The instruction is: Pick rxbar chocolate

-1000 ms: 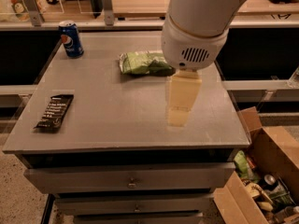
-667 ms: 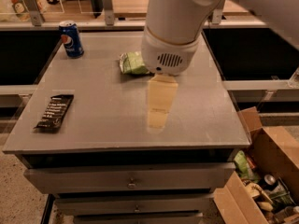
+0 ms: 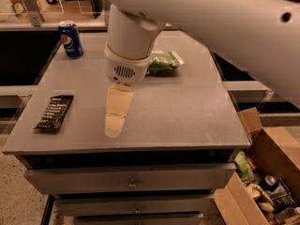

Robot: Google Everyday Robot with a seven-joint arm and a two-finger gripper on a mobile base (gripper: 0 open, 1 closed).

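The rxbar chocolate (image 3: 54, 112) is a flat black wrapper with rows of white text. It lies near the front left corner of the grey table (image 3: 187, 111). My gripper (image 3: 115, 120) hangs from the big white arm over the front middle of the table, to the right of the bar and well apart from it. Its cream fingers point down toward the table top. It holds nothing.
A blue Pepsi can (image 3: 71, 40) stands at the back left. A green crinkly snack bag (image 3: 163, 62) lies at the back middle, partly behind the arm. An open cardboard box (image 3: 262, 182) with several items sits on the floor at the right. Drawers run below the table's front.
The arm and gripper have moved left across the table, toward the bar's side. The bar, can and bag have not moved on the table.
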